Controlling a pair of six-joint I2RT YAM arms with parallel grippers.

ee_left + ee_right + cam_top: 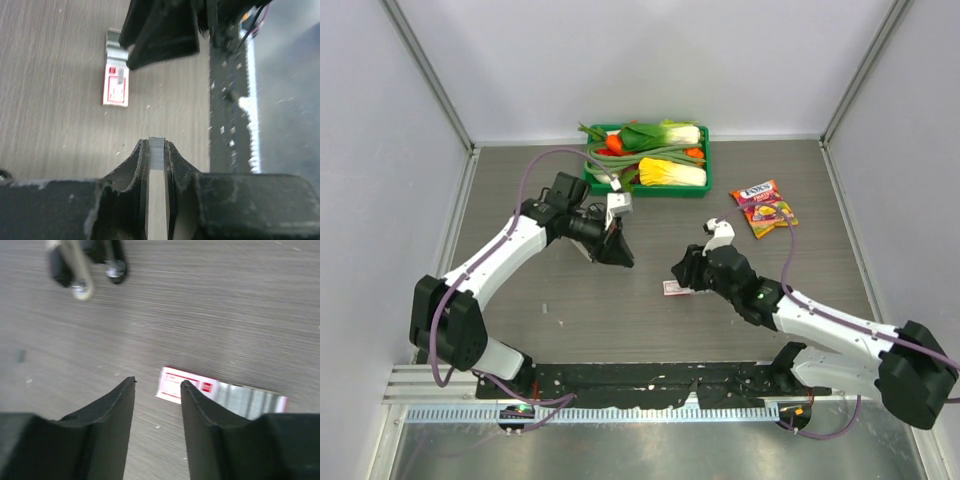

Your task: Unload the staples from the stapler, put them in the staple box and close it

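Staple strip clenched in left fingers (pixel 131 165), frame bottom; right fingers (pixel 117 405) released near box (pixel 235 397), lower centre.

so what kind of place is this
Probably a robot test cell: a wood-grain table walled by plain white panels, left arm and right arm bolted at its near edge, a green tray of vegetables.

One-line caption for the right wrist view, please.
Right gripper open over the table, the end of a pink-and-white box showing between its jaws; two staplers blurred at top left.
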